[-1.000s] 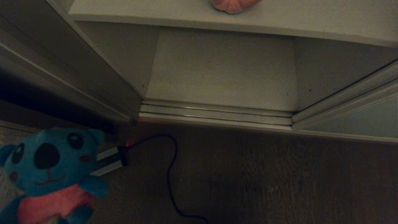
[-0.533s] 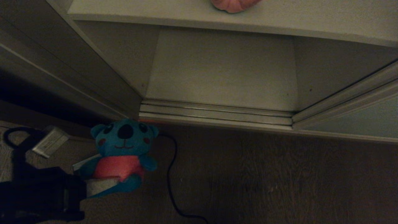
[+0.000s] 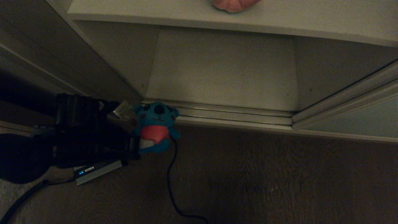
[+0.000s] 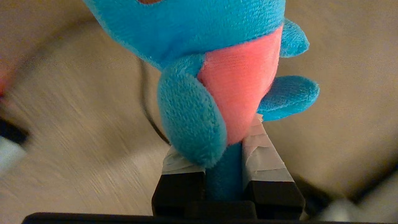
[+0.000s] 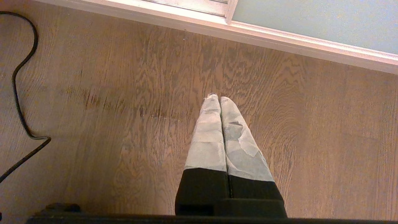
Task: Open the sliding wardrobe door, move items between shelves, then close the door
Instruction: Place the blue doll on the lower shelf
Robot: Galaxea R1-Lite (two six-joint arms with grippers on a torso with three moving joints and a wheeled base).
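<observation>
Left gripper [image 3: 143,143] clamped on teal bear [image 3: 157,127], lower left of centre, at the wardrobe's bottom track [image 3: 233,116]. Right gripper [image 5: 220,99] pressed together above the wooden floor [image 5: 124,109]. Sliding wardrobe door [image 3: 357,123] at right edge.

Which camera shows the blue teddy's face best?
The head view: the teal bear shows its whole face there, held by the left gripper. The left wrist view shows only its chin, red shirt and limbs. The right wrist view misses it.
</observation>
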